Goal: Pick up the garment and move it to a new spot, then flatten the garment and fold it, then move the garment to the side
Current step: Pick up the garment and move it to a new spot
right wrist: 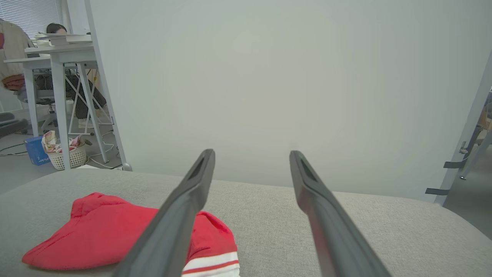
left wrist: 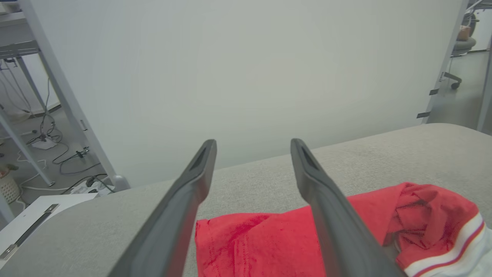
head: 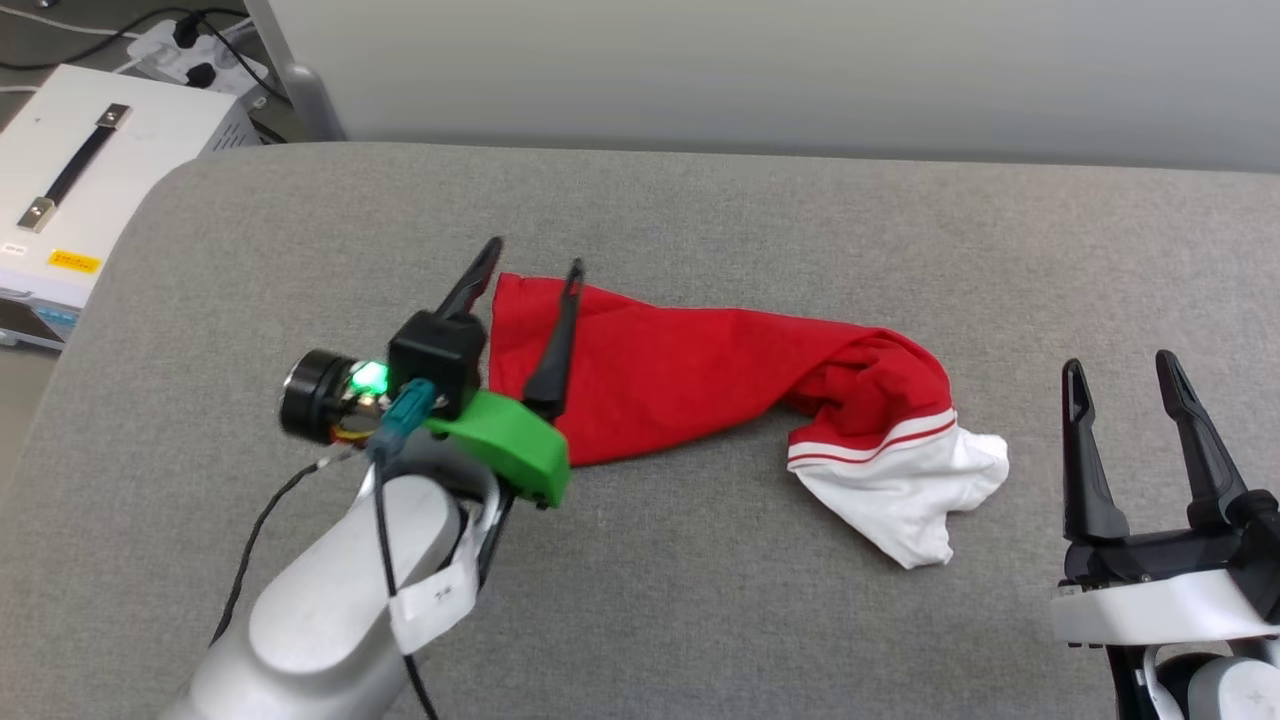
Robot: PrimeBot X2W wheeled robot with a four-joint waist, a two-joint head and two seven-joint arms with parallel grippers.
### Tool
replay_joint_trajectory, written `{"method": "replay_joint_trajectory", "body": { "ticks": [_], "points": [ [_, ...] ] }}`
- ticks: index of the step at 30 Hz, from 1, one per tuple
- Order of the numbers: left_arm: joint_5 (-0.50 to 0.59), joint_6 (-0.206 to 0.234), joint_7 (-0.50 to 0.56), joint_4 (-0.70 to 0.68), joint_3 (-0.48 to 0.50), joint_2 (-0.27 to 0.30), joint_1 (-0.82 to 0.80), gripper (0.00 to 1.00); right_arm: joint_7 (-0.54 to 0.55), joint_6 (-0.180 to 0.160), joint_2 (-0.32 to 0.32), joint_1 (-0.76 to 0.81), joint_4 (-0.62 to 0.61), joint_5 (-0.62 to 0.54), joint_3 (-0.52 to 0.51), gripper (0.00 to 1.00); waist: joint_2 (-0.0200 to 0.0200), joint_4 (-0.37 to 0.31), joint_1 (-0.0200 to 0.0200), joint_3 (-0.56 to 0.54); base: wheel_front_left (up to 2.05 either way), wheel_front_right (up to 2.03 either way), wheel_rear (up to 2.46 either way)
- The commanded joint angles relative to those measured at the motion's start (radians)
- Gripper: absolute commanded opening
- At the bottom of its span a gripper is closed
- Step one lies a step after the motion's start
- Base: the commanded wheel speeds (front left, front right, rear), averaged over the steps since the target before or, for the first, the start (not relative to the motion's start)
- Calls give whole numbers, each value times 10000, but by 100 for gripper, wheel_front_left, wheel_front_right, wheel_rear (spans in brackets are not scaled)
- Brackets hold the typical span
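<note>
Now | left jaws wide, over garment (head: 700, 375) | right jaws wide, empty

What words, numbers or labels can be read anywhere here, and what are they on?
Nothing is legible.
Yellow sticker on the white box: too small to read.
White tag on the black cable: marks blurred.
Blue box on the floor: lettering blurred.
Red garment: no print showing.
</note>
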Motion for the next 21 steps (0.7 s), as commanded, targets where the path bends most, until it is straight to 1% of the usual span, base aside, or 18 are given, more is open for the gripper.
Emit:
{"method": "replay_joint_trajectory", "body": {
  "ticks": [1,3,5,8,13,16,21],
  "points": [
    [284,196,-54,-249,463,118,635,100,-61,-7,3,176,11,-1,-7,100,-1,189,1,-327,0,0,0],
    [619,419,-54,-623,1287,180,1357,100,-61,-7,21,275,34,35,-37,100,-1,179,1,-443,0,0,0],
    [960,543,-55,-1005,2135,156,2097,100,-61,-7,40,372,90,73,-57,100,-1,144,1,-551,0,0,0],
    [1481,496,-55,-1458,3175,11,3184,100,-61,-7,63,510,185,138,-42,100,-1,71,1,-700,0,0,0],
    [2165,-17,-56,-1782,4352,-452,4551,100,-61,-7,91,775,357,244,2,100,-1,-16,1,-920,0,0,0],
    [2520,-399,-56,-1852,4995,-848,5196,100,-61,-7,102,967,484,301,54,100,-1,-66,1,-1058,0,0,0],
    [3105,-991,-56,-1886,5745,-1443,5886,100,-61,-7,114,1217,642,367,103,100,-1,-101,1,-1180,0,0,0]
  ]
}}
